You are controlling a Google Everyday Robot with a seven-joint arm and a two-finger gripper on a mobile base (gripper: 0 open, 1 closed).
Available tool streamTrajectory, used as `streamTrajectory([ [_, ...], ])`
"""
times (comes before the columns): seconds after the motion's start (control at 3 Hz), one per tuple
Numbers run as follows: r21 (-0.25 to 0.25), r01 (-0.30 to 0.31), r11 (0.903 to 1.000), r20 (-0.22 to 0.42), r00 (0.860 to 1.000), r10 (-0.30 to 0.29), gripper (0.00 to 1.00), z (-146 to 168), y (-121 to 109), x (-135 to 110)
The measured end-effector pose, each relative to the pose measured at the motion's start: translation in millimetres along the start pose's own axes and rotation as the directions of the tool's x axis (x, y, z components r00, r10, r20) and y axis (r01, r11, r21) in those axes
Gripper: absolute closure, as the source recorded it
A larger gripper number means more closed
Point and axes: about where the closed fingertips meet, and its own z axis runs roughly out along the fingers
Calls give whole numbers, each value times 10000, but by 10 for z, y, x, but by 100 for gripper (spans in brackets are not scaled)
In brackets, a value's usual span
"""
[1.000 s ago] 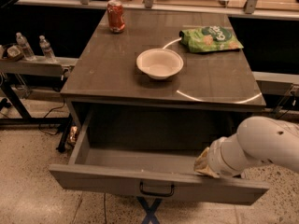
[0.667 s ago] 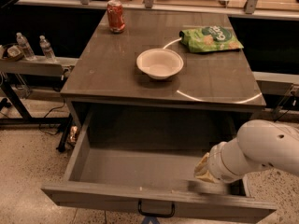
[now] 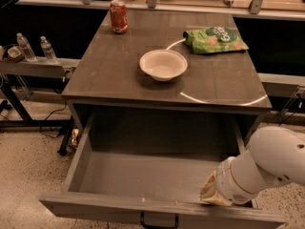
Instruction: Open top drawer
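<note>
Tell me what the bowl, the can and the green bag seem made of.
The bowl: likely paper or foam, going by its matte off-white look. The can: probably metal, with glossy orange print. The green bag: crinkly, shiny plastic film. The gripper sits at the front right corner of the open top drawer.

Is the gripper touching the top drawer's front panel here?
Cannot tell. The camera view shows the gripper inside the top drawer, low behind its front panel, but the arm hides any contact or gap.
</note>
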Motion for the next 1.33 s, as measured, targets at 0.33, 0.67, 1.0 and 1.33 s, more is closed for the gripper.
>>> streamTrajectory([
  [0.33,-163,125,9998,-40,9999,-126,100,-53,59,-7],
  [0.67,-43,250,9997,132,9996,-250,100,-142,17,-71],
  [1.0,360,199,9992,629,9978,-222,100,-380,-177,-132],
  [1.33,1516,53,9884,996,9948,-207,100,-893,-553,-111],
])
